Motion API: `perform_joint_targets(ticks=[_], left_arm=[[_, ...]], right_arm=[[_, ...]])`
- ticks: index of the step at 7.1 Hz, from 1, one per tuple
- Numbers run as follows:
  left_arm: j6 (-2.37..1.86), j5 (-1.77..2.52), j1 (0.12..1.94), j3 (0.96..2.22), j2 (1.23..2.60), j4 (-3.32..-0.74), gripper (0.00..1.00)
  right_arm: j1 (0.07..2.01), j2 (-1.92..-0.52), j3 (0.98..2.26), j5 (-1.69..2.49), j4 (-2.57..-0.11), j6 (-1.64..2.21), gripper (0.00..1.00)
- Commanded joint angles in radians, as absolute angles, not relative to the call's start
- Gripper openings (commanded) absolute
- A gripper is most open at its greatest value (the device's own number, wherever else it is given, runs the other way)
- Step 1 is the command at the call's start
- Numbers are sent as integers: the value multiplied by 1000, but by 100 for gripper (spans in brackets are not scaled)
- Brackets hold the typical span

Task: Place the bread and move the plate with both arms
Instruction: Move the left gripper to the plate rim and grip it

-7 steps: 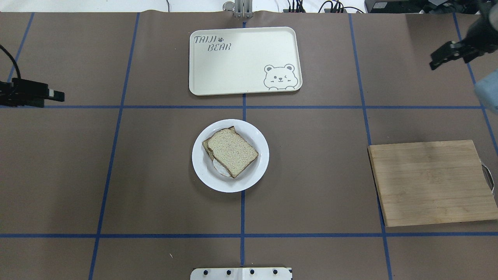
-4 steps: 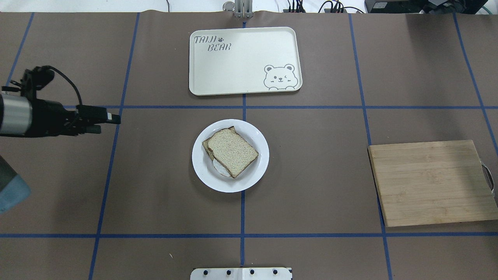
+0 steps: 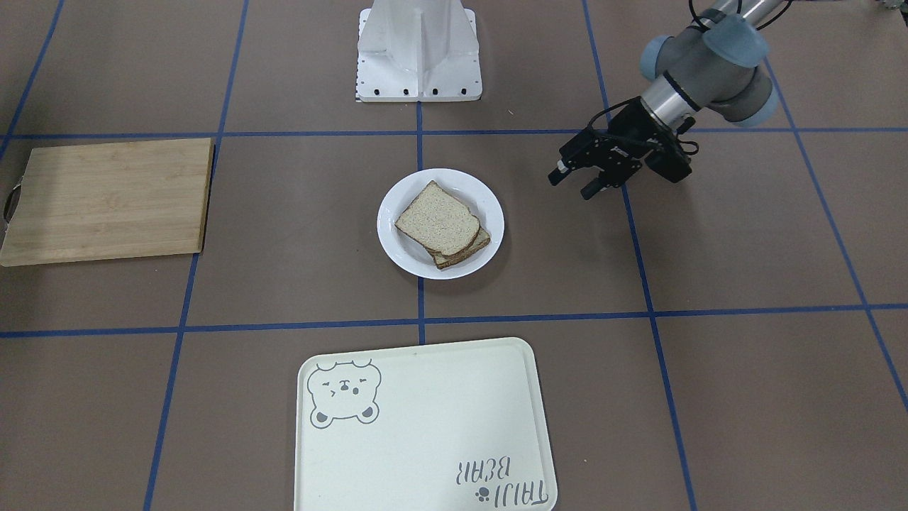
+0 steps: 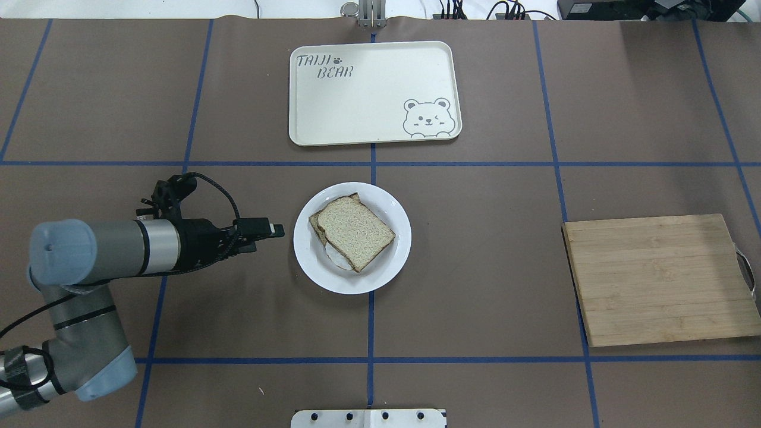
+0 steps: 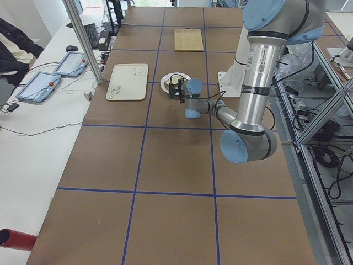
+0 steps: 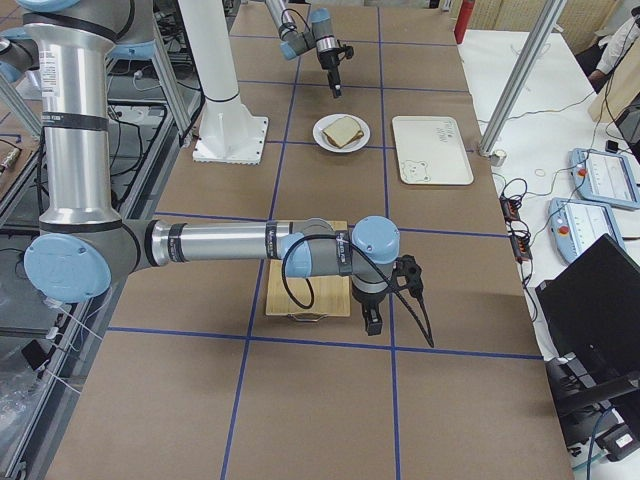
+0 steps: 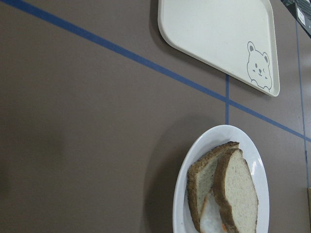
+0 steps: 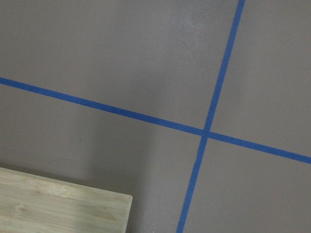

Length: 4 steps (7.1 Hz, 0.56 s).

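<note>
On the plate (image 4: pixel 395 205), the bread (image 4: pixel 357 232) already lies stacked; the left gripper (image 3: pixel 572 184), parted and empty, hangs just beside the plate, yet to be moved; the right gripper (image 6: pixel 372 326), far from the plate, is also parted and empty

The bread (image 4: pixel 357 230) lies atop another slice (image 4: pixel 314 226) on the plate (image 4: pixel 399 221); the tray (image 4: pixel 368 95) sits beyond it, the cutting board (image 4: pixel 660 279) well right, the left tool (image 4: pixel 276 230) just left.
</note>
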<state>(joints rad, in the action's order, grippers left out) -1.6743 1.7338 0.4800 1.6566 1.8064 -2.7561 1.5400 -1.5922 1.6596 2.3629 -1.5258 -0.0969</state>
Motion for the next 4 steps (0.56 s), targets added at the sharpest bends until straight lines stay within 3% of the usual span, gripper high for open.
perform_joint_targets(ticks=[1, 4], left_arm=[[-1701, 1709, 459, 1538, 1906, -2781, 50], [-1704, 1715, 457, 1485, 1916, -2836, 49]], right_arm=[[1542, -1592, 1661, 2365, -1525, -80, 100], [1542, -1591, 1663, 2365, -1525, -78, 100]])
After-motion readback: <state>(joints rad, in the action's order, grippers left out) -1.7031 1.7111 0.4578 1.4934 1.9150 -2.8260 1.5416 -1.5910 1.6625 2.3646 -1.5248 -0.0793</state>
